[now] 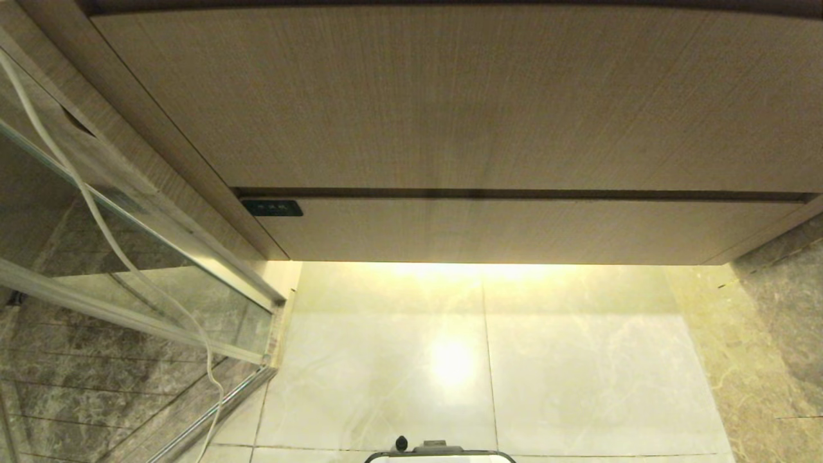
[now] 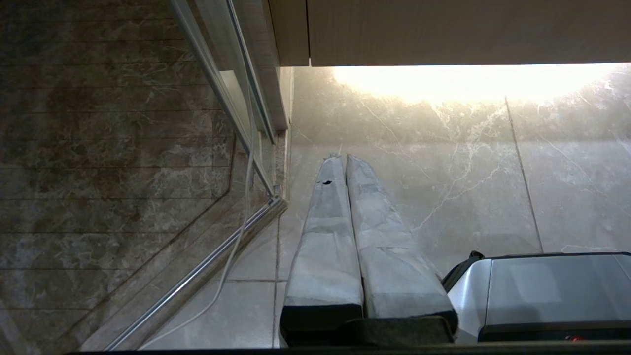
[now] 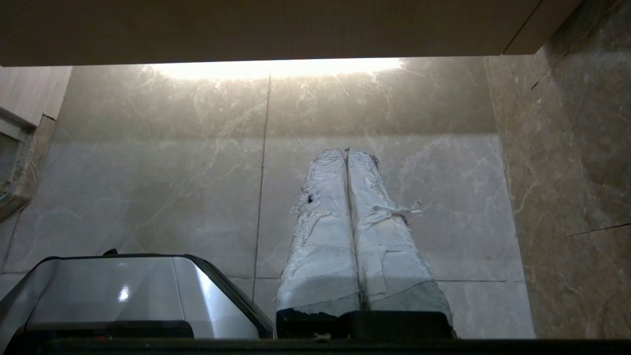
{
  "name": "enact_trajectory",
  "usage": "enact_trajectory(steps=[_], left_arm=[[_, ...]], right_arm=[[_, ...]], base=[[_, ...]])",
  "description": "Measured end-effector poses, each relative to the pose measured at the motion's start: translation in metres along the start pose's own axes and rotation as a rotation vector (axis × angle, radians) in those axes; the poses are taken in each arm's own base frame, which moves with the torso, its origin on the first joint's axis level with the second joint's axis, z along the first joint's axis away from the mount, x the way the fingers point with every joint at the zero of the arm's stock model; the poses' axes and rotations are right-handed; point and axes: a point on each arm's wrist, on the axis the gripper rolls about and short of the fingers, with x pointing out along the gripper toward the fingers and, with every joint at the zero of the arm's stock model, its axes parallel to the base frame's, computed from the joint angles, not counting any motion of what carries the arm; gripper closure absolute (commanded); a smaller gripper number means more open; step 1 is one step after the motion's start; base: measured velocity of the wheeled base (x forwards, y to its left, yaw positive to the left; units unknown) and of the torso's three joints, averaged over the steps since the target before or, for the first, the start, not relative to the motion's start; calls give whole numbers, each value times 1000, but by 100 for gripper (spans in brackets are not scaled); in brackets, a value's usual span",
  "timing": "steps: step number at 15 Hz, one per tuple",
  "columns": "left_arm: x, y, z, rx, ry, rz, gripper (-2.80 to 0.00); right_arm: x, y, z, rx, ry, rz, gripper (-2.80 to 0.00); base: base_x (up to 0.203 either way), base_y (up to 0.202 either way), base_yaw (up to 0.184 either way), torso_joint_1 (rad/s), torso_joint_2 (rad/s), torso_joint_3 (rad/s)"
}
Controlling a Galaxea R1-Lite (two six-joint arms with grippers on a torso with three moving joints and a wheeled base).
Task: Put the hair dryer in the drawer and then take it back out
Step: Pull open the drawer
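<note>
2 grippers, left (image 2: 343, 158) and right (image 3: 345, 151), fingers together over pale marble floor (image 1: 578, 360); drawer (image 1: 527, 228) closed.

Looking down at a pale wood-grain cabinet (image 1: 450, 96) hung off the floor. Warm light strip (image 1: 488, 270) glowing from beneath it, bouncing off glossy cream marble floor tiles (image 1: 578, 373) with thin dark grout lines. On the left, a glass shower screen (image 1: 128, 257) in a metal frame, brown marble tiles (image 2: 98, 148) behind it, a white cord (image 1: 96, 212) trailing down. On the right, brown marble wall (image 1: 784, 308). Small black switch panel (image 1: 272, 208) at the cabinet's lower left.
</note>
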Motion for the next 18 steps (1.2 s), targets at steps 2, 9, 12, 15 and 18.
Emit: enact_trajectory(steps=[2, 9, 12, 15, 18], left_arm=[[0, 0, 0, 0, 0, 0, 0], [0, 0, 0, 0, 0, 0, 0], [0, 0, 0, 0, 0, 0, 0], [0, 0, 0, 0, 0, 0, 0], [0, 0, 0, 0, 0, 0, 0]], right_arm=[[0, 0, 0, 2, 0, -2, 0], [0, 0, 0, 6, -1, -2, 0], [0, 0, 0, -11, -1, 3, 0], [-1, 0, 2, -16, 4, 0, 0], [-14, 1, 52, -16, -79, 5, 0]], base=[[0, 0, 0, 0, 0, 0], [0, 0, 0, 0, 0, 0], [0, 0, 0, 0, 0, 0], [0, 0, 0, 0, 0, 0], [0, 0, 0, 0, 0, 0]])
